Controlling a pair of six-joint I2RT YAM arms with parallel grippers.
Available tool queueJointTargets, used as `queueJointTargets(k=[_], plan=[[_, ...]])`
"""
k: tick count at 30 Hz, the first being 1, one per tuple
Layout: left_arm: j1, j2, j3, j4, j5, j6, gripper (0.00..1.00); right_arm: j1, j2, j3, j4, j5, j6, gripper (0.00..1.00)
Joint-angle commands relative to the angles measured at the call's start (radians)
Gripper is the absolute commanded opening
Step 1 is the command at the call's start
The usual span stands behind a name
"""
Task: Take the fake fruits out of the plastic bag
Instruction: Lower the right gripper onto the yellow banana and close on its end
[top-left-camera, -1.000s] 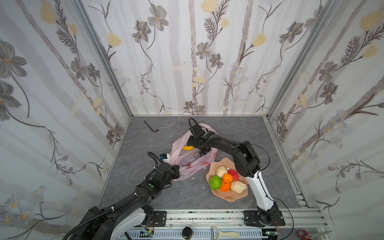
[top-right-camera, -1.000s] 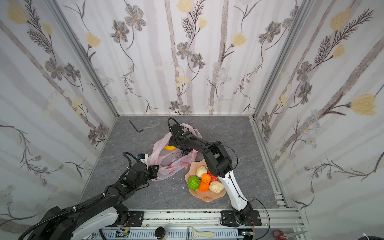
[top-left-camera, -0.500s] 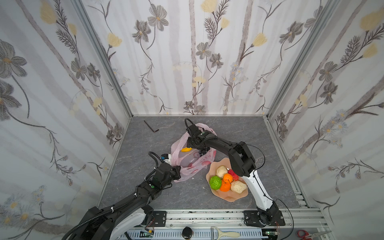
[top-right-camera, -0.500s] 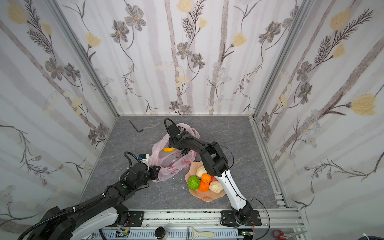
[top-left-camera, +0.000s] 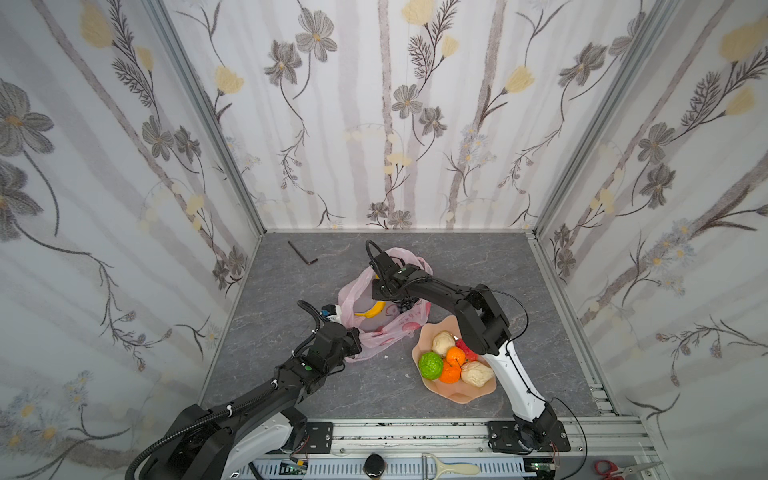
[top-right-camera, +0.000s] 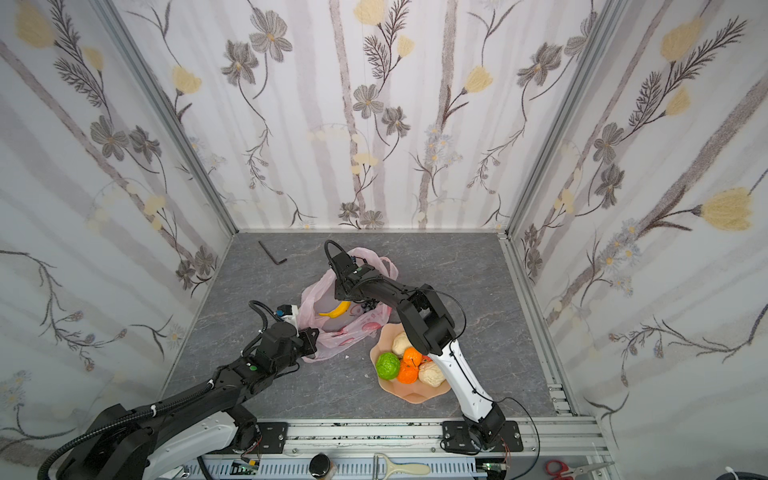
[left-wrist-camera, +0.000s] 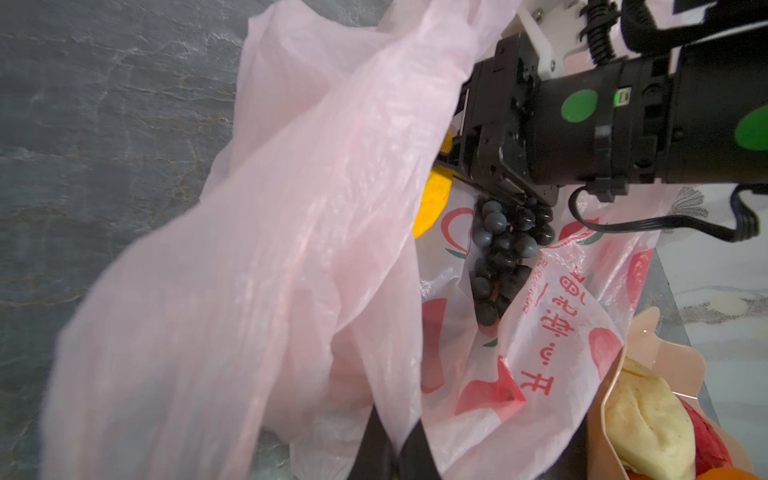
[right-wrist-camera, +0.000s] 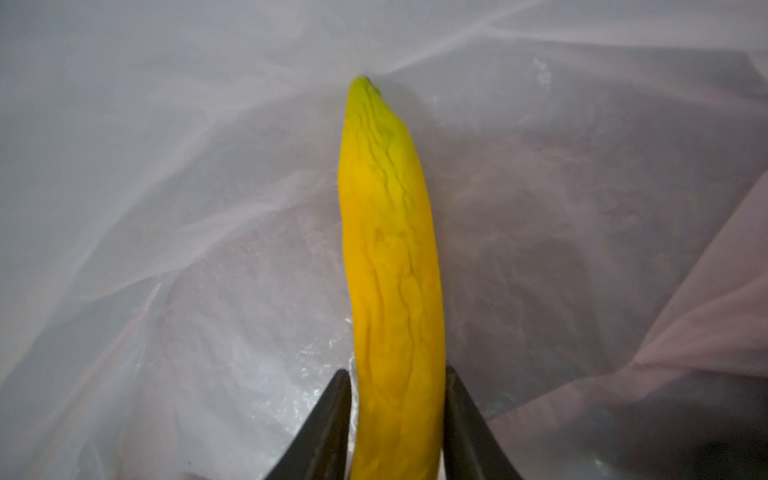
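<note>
The pale-pink plastic bag (top-left-camera: 399, 328) (top-right-camera: 353, 328) lies crumpled mid-table with its mouth held open. My left gripper (left-wrist-camera: 397, 413) is shut on a fold of the bag's near edge. My right gripper (right-wrist-camera: 397, 370) reaches inside the bag, its fingers pressed on either side of the yellow banana (right-wrist-camera: 390, 249) (top-left-camera: 375, 309). A dark grape bunch (left-wrist-camera: 498, 257) lies in the bag just beside the right gripper's body. The other fake fruits, a green ball (top-left-camera: 431, 365), oranges (top-left-camera: 456, 357), beige balls (top-left-camera: 478, 373) and a red one (top-left-camera: 465, 347), sit outside the bag.
Those fruits rest in a peach scalloped dish (top-left-camera: 457, 395) right of the bag, under my right arm. A black hex key (top-left-camera: 303, 253) lies at the back left. A peeler (top-left-camera: 449, 469) and red scissors (top-left-camera: 611, 471) lie on the front rail. Papered walls enclose three sides.
My right gripper has moved left and deeper into the bag, and its jaws have closed in round the banana. The left gripper has kept its hold on the bag's edge.
</note>
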Motion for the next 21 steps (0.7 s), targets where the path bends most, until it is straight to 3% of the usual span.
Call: queueJointTargets(k=[1,9,16,21], plan=[[0.000,-0.001,0.012,-0.010,-0.021,0.015,0.00,-0.004,-0.004,-0.002,0.046,-0.035,-0.014,0.35],[0.001,0.007,0.012,-0.016,-0.015,0.028,0.00,-0.008,-0.071,-0.025,0.079,-0.081,-0.028,0.24],[-0.002,0.052,0.028,-0.021,0.010,0.071,0.00,-0.011,-0.154,-0.093,0.118,-0.123,-0.030,0.22],[-0.001,0.090,0.045,-0.051,-0.059,0.061,0.00,-0.013,-0.224,-0.207,0.167,-0.166,-0.034,0.22]])
